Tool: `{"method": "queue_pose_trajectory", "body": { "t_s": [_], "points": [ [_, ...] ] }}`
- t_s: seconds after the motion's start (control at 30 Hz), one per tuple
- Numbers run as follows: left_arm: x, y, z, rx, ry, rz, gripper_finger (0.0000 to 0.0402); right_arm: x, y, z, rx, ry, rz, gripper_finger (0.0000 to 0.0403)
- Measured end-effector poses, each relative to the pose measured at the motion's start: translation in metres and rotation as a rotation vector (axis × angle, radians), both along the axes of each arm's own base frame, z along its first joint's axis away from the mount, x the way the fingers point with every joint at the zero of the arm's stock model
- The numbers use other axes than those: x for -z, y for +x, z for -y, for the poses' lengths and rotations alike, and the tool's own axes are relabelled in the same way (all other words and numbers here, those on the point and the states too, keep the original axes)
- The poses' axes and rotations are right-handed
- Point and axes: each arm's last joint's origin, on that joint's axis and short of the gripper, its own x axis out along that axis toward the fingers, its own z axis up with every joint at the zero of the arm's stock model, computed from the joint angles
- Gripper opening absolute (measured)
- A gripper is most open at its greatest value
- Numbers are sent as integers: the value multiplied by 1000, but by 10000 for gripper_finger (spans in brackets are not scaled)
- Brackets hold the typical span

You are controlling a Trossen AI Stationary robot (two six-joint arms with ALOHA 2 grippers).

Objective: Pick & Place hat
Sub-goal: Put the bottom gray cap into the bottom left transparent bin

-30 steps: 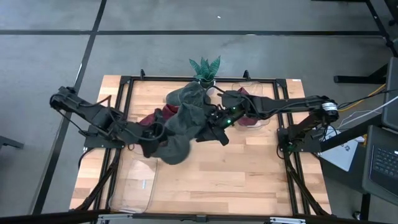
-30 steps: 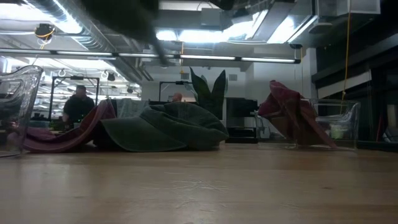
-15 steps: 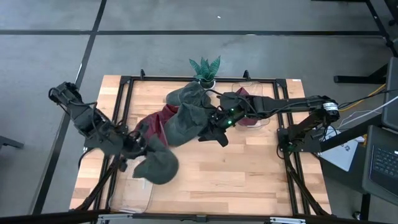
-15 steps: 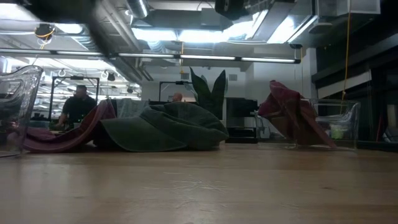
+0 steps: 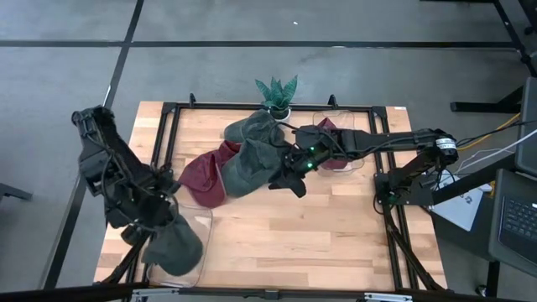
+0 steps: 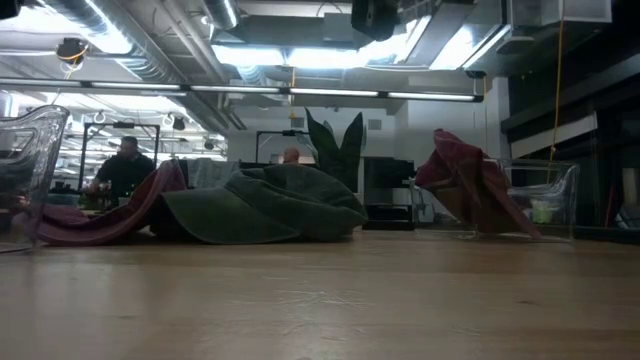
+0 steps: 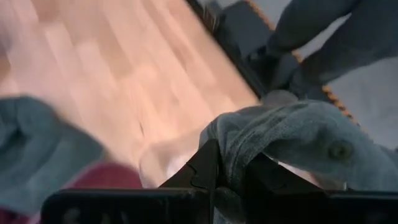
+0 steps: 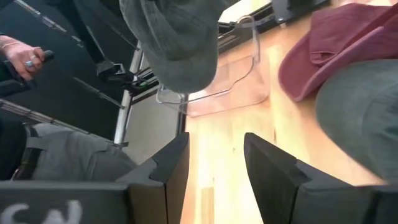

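My left gripper [image 5: 161,228] is shut on a grey-green hat [image 5: 176,247] and holds it over the clear bin [image 5: 201,220] at the table's near left. The hat also shows in the left wrist view [image 7: 298,130] and the right wrist view [image 8: 177,43]. Two more grey-green hats [image 5: 250,161] and a maroon hat [image 5: 204,178] lie in a pile at the table's middle. My right gripper [image 5: 285,180] hangs open and empty by that pile's right side; its fingers stand apart in the right wrist view [image 8: 214,165]. My left gripper pinches a fold of the hat's cloth [image 7: 235,158] between its two fingers, away from the crown's button [image 7: 339,149]. The fingers come from above. The hat hangs below them, lifted clear of the table, slack, over the clear bin.
A second clear bin [image 5: 357,138] at the far right holds a maroon hat [image 5: 331,155]. A potted plant [image 5: 277,92] stands at the far edge. The table's near middle and right are bare wood [image 5: 336,235]. A person's hand [image 8: 25,59] shows beyond the table.
My left gripper has swung from the pile toward the table's near left corner, carrying the grey-green hat clear of the table until it hangs over the clear bin. The maroon hat it had covered now lies in the open. My right gripper has kept still.
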Motion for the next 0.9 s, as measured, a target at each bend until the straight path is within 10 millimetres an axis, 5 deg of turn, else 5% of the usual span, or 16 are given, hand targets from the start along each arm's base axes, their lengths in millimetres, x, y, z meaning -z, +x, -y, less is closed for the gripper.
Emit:
{"method": "queue_pose_trajectory", "body": {
  "t_s": [0.5,0.77,0.9],
  "points": [
    [39,8,21,50,309,-181,37,0,0,1,23,-38,10,153],
    [42,22,39,9,194,-49,43,0,0,1,20,-42,12,153],
    [52,25,47,79,221,-123,37,0,0,1,14,-52,16,153]
  ]
}}
